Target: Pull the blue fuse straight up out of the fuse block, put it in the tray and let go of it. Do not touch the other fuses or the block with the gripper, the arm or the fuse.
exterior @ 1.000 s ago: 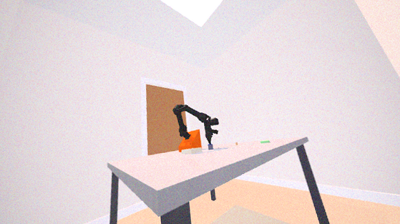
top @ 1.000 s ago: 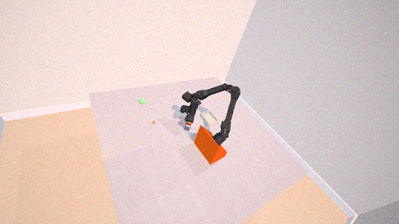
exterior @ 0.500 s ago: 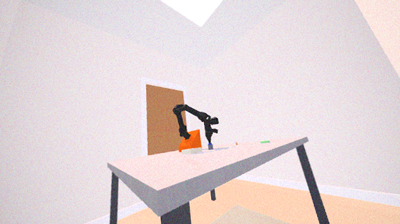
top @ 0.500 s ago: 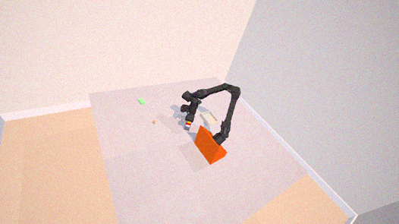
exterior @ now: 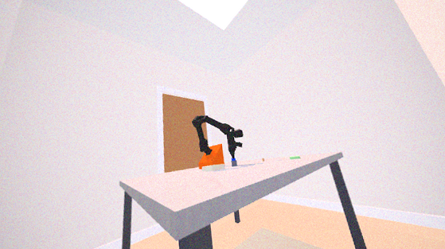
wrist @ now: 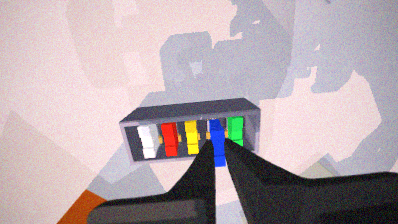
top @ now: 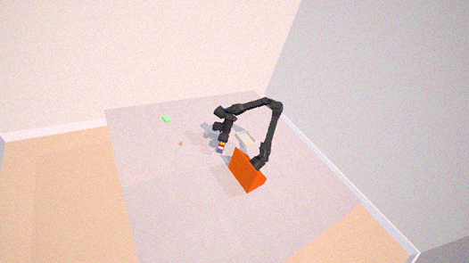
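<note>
5 fuses in the fuse block [wrist: 192, 116]: white, red, yellow, blue, green, 1 each. Fingers clamped on the blue fuse [wrist: 217, 134], which pokes lower in the frame than its neighbours, btw yellow and green. 1 tray [top: 246, 139] nearby. Pale bench [exterior: 223, 185] w/ dark legs, light walls, tan floor, brown door [exterior: 179, 131].

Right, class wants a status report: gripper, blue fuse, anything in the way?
Gripper shut on blue fuse. Fuse partly raised from fuse block. Yellow fuse, green fuse close alongside.
</note>
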Controlling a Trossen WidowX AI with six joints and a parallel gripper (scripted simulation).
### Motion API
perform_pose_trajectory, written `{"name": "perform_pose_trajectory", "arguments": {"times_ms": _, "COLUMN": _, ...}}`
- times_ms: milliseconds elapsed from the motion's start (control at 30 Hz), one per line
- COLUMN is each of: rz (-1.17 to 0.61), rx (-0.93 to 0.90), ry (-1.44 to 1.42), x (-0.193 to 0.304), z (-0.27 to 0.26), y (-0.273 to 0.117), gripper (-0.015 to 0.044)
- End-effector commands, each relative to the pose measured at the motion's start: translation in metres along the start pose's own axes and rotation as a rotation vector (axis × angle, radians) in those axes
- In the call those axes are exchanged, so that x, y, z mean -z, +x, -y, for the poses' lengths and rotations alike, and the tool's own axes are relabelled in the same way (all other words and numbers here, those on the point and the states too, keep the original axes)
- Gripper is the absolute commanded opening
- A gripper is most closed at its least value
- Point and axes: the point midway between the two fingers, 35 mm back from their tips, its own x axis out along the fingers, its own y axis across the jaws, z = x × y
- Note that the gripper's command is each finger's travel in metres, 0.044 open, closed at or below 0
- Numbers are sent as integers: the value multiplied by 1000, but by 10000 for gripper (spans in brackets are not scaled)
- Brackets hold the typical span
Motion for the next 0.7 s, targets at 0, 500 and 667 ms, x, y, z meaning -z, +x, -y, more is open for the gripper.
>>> {"name": "perform_pose_trajectory", "arguments": {"times_ms": 0, "rz": 1, "rx": -3, "ry": 4, "x": 0, "z": 0, "y": -2, "gripper": 0}}
{"name": "perform_pose_trajectory", "arguments": {"times_ms": 500, "rz": 1, "rx": -3, "ry": 3, "x": 0, "z": 0, "y": -10, "gripper": 0}}
{"name": "perform_pose_trajectory", "arguments": {"times_ms": 667, "rz": 1, "rx": -3, "ry": 3, "x": 0, "z": 0, "y": -12, "gripper": 0}}
